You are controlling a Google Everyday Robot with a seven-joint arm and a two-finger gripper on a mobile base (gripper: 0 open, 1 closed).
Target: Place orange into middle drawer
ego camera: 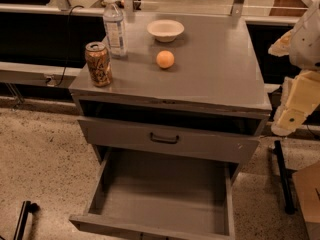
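1. Speckled stone floor point(40, 154) under a grey bench point(220, 69) with drawers; desks and chair legs in the background.
2. On the bench top, orange point(165, 59) near the middle, touching nothing; white bowl point(165, 30) just behind it; water bottle point(114, 26) and soda can point(98, 64) off to the left, close to that edge.
3. Lower down, middle drawer point(165, 194) pulled well out, with a bare floor and nothing inside; above it, a drawer front point(210, 144) with a dark loop handle, jutting out slightly.
4. At the right edge of the view, hand point(292, 109) beside the bench, well apart from the orange; wide open.
5. Judged as not yet begun: orange not picked up, drawer ready to receive it.
6. Main risk: smooth round fruit, likely to roll away under a glancing or off-centre touch, toward the bowl or over the front edge.
7. Second risk: clipping the bowl when reaching in from the right.
8. Third risk: catching the jutting drawer front on the way down, or letting go too high and causing a bounce on the flat drawer floor.
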